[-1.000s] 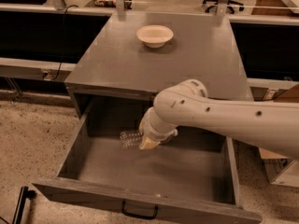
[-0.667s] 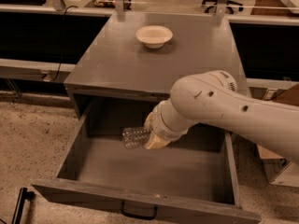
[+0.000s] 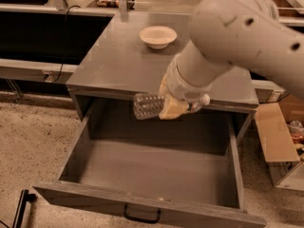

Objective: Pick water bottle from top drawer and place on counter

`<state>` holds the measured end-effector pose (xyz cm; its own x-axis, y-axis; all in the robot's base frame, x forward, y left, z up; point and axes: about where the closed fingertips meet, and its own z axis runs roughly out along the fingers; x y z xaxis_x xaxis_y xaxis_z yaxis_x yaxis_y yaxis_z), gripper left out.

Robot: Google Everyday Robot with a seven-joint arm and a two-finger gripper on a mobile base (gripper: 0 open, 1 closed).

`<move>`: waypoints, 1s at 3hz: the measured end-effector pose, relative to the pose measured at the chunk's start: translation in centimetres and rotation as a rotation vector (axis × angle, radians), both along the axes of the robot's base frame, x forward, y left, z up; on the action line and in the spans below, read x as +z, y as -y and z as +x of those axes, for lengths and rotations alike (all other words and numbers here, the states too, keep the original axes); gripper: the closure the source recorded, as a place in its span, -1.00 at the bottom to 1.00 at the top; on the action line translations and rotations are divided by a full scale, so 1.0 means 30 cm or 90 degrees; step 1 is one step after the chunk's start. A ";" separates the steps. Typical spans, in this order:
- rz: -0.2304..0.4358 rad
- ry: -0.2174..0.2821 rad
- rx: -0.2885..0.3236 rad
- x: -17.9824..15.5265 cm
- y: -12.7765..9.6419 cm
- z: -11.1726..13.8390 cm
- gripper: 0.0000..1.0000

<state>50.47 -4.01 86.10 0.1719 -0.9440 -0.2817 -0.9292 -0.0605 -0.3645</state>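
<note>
Looking through the single camera view, I have the tool (image 3: 173, 109) hanging above the back part of the top drawer (image 3: 142, 204), its pale fingers (image 3: 170, 112) closed tight around the middle of the water bottle (image 3: 146, 106). The bottle lies sideways in the grip. Its clear ribbed base sticks out toward the left of the view and its white cap end pokes out on the other side. It is up in the air above the drawer, about level with the front edge of the counter (image 3: 114, 65). The drawer stands pulled out, its black handle (image 3: 141, 217) on the front panel. Behind the drawer, the counter carries a white bowl (image 3: 157, 36) toward its far edge. A cardboard box (image 3: 275, 137) sits just beside the drawer on the speckled floor (image 3: 33, 141).
</note>
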 end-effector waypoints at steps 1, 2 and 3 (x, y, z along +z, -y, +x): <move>-0.048 -0.021 -0.011 0.073 0.037 0.148 1.00; -0.067 -0.033 -0.041 0.109 0.054 0.341 0.61; -0.053 -0.037 -0.068 0.105 0.055 0.471 0.15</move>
